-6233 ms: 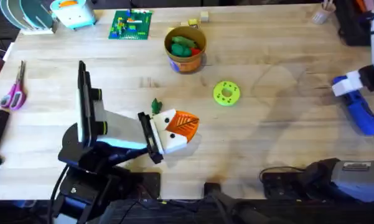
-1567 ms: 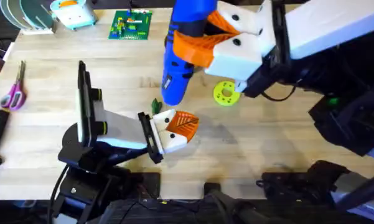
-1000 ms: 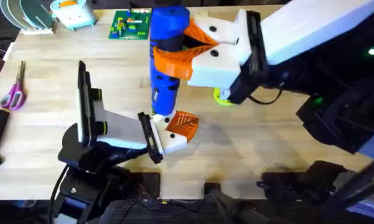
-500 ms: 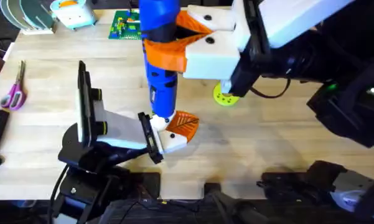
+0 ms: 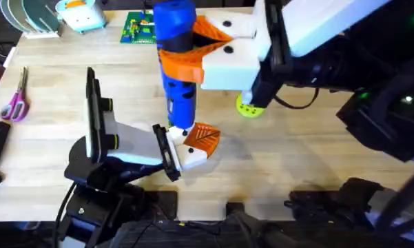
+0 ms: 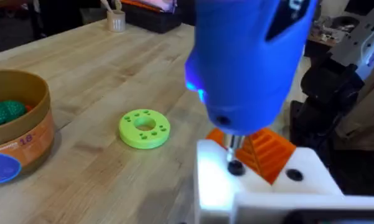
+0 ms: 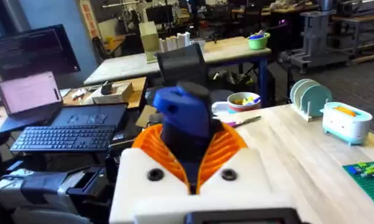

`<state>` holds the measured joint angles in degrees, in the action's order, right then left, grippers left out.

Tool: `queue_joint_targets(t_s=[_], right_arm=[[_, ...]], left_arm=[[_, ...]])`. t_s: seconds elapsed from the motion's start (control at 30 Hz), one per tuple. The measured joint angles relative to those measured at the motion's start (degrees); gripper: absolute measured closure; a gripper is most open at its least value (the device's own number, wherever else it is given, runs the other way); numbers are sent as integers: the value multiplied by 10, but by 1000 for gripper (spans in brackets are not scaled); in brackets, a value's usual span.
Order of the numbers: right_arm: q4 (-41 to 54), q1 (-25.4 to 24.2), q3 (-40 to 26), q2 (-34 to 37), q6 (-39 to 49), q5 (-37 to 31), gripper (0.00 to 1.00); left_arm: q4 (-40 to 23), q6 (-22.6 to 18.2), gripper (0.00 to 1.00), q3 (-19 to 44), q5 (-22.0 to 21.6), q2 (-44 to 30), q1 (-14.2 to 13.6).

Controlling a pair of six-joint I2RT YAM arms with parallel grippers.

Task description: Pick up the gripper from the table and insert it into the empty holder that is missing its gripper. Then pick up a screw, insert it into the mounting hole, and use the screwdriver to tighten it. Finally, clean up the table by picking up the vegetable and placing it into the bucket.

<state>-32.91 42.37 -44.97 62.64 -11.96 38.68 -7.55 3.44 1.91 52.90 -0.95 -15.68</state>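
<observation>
Alignment of bit and screw decides the coming move. The chunky bright blue cylindrical electric screwdriver stands almost upright in the right hand, clenched around its body with orange ribbed pads. Its thin metal bit points down at 6 o'clock onto a dark screw head in the white blocky plastic holder, beside the ribbed orange wedge gripper. The left hand stays still. The right arm is clearly nearer.

Blue screwdriver upright, bit on screw in white holder; orange gripper seated.
</observation>
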Motion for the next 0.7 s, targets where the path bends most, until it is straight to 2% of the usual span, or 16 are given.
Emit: queue_joint_targets(t_s=[0.7], right_arm=[[-18, 0, 0, 12, -5, 0, 975]], left_arm=[[0, 0, 986, 0, 0, 0, 0]])
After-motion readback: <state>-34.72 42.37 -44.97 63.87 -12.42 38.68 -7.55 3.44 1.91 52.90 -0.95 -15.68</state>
